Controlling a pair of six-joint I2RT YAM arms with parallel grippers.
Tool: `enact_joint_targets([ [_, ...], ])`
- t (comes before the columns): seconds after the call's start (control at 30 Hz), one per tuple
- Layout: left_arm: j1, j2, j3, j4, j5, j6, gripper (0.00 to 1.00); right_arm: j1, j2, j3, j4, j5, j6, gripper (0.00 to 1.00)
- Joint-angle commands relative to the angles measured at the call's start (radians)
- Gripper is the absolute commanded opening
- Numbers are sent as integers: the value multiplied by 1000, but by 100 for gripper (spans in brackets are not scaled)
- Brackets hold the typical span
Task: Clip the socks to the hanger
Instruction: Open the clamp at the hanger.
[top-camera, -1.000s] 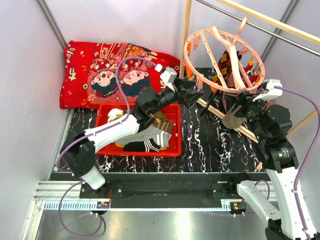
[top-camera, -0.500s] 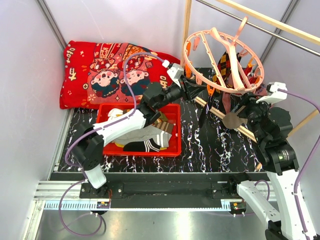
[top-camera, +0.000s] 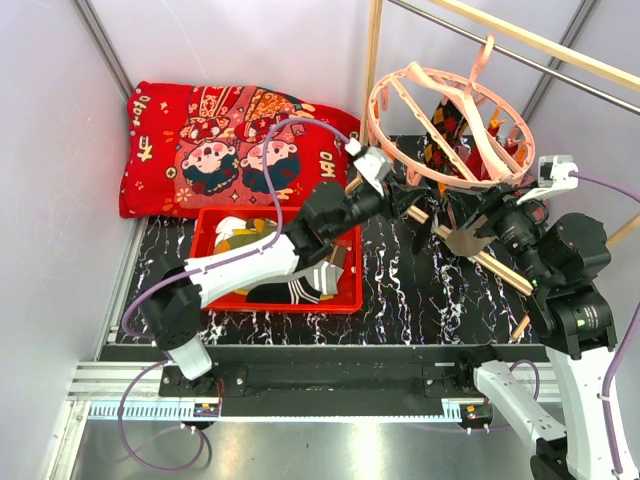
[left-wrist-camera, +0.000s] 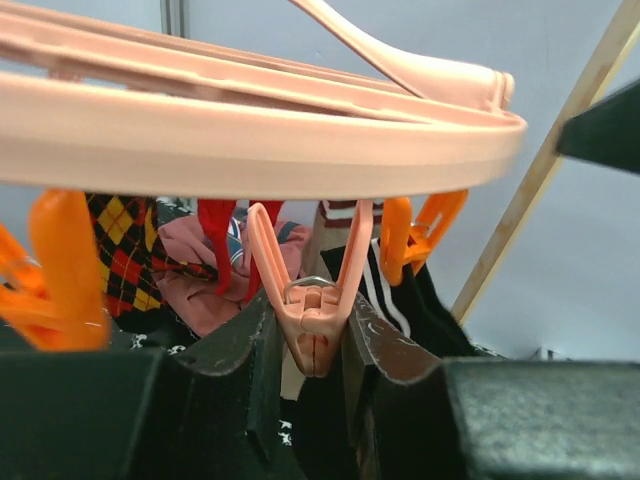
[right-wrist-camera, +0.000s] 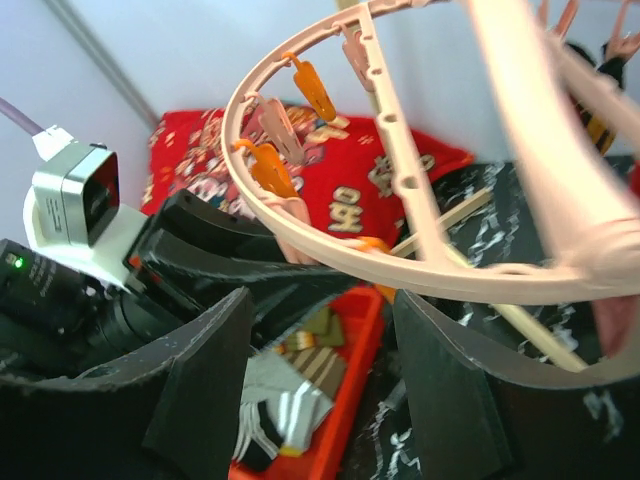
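The left claw (left-wrist-camera: 312, 345) is closed on the lower end of a pink clip (left-wrist-camera: 312, 320), one dark finger pressed against each side. The clip hangs upright, long axis vertical, its two arms spreading upward toward the hanger (left-wrist-camera: 250, 150). The hanger's pale-pink ring runs left to right just above the claw. Orange clips dangle on either side of the held one. Behind them an argyle sock (left-wrist-camera: 125, 235) and a black-and-white striped sock (left-wrist-camera: 385, 290) hang lengthwise from the ring, pointing down. A wooden pole (left-wrist-camera: 540, 170) slants up on the right. The right claw (right-wrist-camera: 325, 350) is at the near side of the tilted ring, its jaws wide apart with nothing between them. Below, more socks (top-camera: 300, 285) lie heaped in a red bin (top-camera: 350, 300) on the dark marbled surface (top-camera: 420, 290), with a red cushion (top-camera: 220, 140) behind the bin.
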Motion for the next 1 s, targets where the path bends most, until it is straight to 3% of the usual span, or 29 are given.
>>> enact_joint_targets([
  [0.0,-71,-48,25,-25,-223,168,0,-4,39,32,-24,-128,105,66],
  [0.2,-140,-12,74,-62,-313,259,1,-4,73,38,-35,-149,182,64],
  [0.4,-186,12,97,-55,-382,333,1,-4,76,14,-37,-39,243,61],
  [0.67,-226,52,122,-38,-429,417,2,-4,83,3,17,-4,286,59],
  [0.97,-266,70,131,-18,-465,494,3,-4,103,-11,28,42,314,44],
])
